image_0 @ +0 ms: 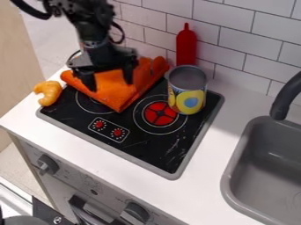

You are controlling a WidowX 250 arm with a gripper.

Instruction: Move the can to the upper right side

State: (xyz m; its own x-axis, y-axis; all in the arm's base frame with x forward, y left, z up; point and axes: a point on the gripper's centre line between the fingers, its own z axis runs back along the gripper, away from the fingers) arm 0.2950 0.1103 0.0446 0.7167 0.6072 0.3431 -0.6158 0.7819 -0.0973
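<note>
A toy kitchen — stove top, grey sink and white tile wall.

Bright light is shining on the counter, and soft shade is lying inside the sink.

I'm seeing no legible txt, labels, brands, nos. or signs.
</note>
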